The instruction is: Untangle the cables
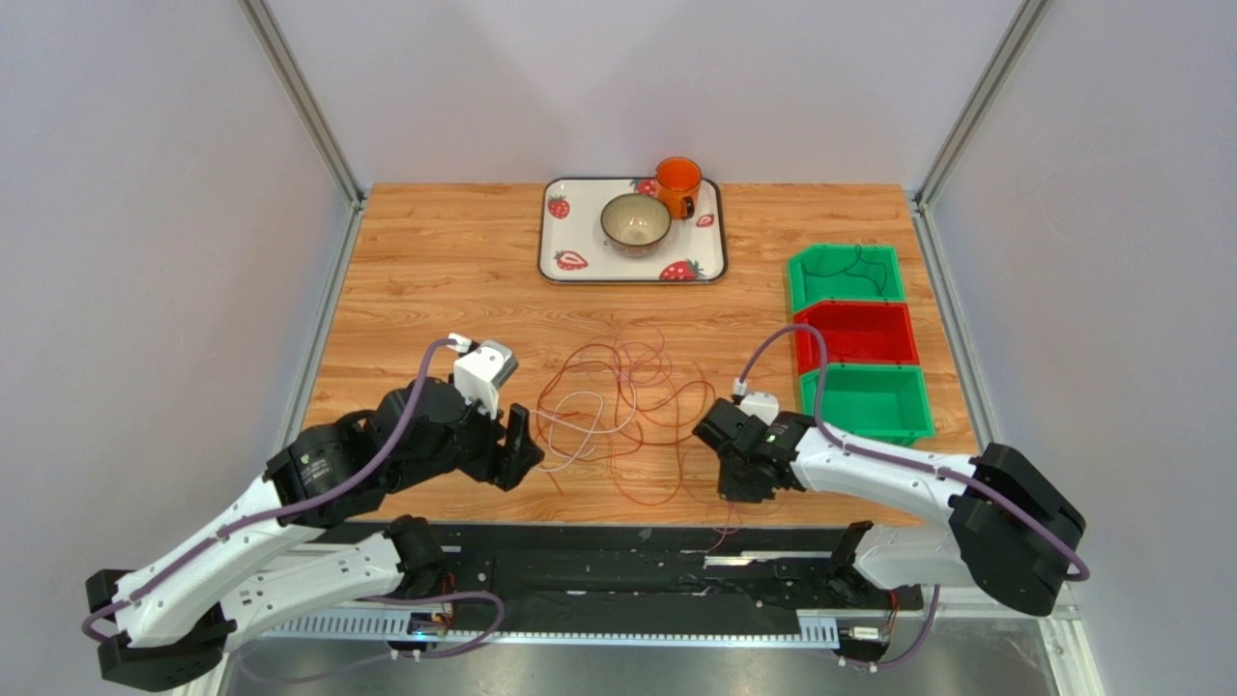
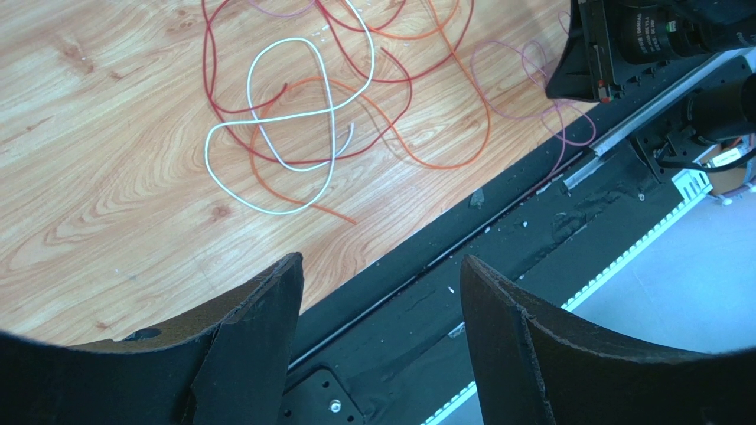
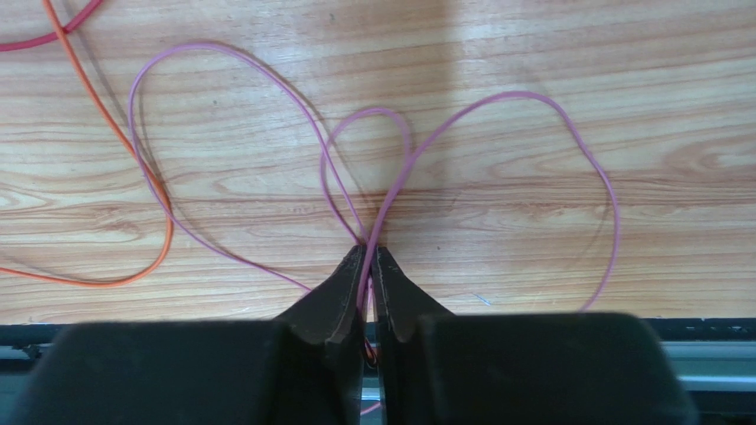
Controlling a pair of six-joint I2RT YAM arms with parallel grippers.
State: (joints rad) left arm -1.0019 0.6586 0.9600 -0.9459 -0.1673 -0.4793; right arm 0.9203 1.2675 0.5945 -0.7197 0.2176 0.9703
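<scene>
Right gripper (image 3: 367, 258) is pinching the pink cable (image 3: 532, 99).
The cables (image 1: 617, 399) are lying left of it, between both arms; the left gripper (image 2: 380, 267) is hanging open, empty.

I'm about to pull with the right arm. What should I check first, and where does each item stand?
1. Right gripper shut on the pink cable: ok, jaws pinch it where its loops meet.
2. Left gripper open and empty: ok.
3. Pink cable clear of the orange cable: not ok, they cross.
4. White cable free of the red cable: not ok, they are interlaced.
5. Pink cable's free ends located: cannot tell.
</scene>
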